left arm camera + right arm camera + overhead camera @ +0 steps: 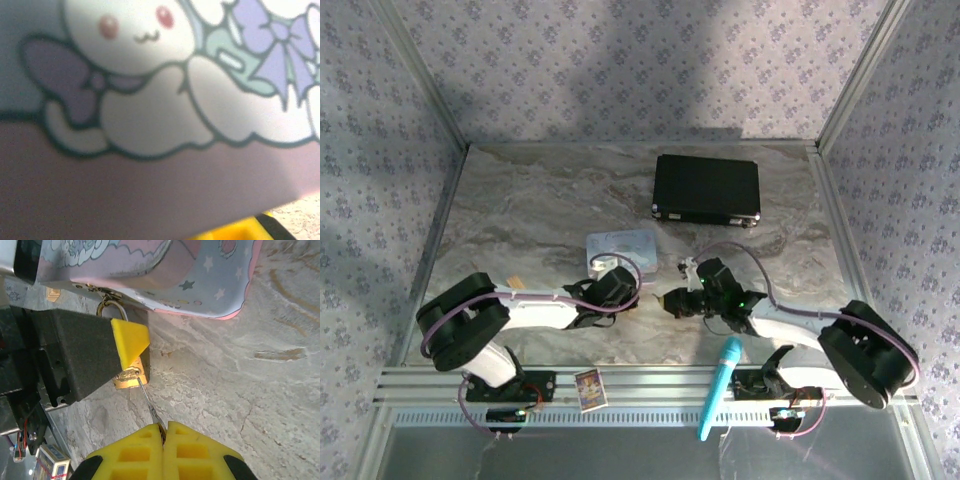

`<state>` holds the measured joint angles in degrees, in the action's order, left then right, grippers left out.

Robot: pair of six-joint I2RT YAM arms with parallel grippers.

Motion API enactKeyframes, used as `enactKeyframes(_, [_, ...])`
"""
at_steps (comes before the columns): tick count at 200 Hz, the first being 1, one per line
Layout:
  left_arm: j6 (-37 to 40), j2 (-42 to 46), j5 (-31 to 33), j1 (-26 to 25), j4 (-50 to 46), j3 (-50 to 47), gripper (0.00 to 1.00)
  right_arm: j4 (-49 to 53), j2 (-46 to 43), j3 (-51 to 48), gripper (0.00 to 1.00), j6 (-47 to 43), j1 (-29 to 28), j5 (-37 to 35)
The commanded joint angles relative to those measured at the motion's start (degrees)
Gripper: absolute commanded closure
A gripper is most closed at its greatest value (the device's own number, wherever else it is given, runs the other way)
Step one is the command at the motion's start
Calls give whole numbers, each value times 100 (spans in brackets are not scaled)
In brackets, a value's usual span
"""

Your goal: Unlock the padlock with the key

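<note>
The brass padlock [131, 376] hangs by its thin silver shackle [114, 307] from the clasp of the pastel tin [165, 270]. One black, yellow-tipped finger [131, 339] of my left gripper [642, 297] presses on the lock body; its other finger is hidden behind the lock. My right gripper [163, 427] is shut on the head of the thin silvery key [150, 402], whose tip is still short of the keyhole on the lock's underside. In the top view my right gripper [667, 301] faces the left across a gap, just in front of the tin [620, 245]. The left wrist view is pressed up against the tin's cartoon lid [150, 100].
A black case [707, 188] lies at the back of the marble table [520, 200]. A small tan wooden block [517, 283] rests near the left arm. A teal stick-shaped object [720, 385] and a small card box [590, 388] lie on the front rail.
</note>
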<state>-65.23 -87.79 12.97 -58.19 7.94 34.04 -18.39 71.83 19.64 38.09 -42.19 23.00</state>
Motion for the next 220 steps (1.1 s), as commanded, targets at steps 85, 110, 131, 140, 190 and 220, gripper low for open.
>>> enactKeyframes(85, [-506,63,-292,101,537,-354,100,-3219,2001,-463,100,1643,-64,1619])
enactKeyframes(110, [-740,227,-349,203,1173,-709,100,-3925,2460,-530,100,2074,8,1864])
enactKeyframes(131, [-789,398,-325,232,1609,-930,100,-4284,2750,-529,100,2286,45,2007])
enactKeyframes(140, [-798,486,-319,238,1724,-995,100,-4458,2846,-538,100,2364,75,2059])
enactKeyframes(190, [-799,829,-418,290,1996,-1144,100,-5311,3291,-451,100,3018,259,2501])
enactKeyframes(220, [-908,925,-546,325,2313,-1248,100,-5331,3406,-355,100,3092,276,2690])
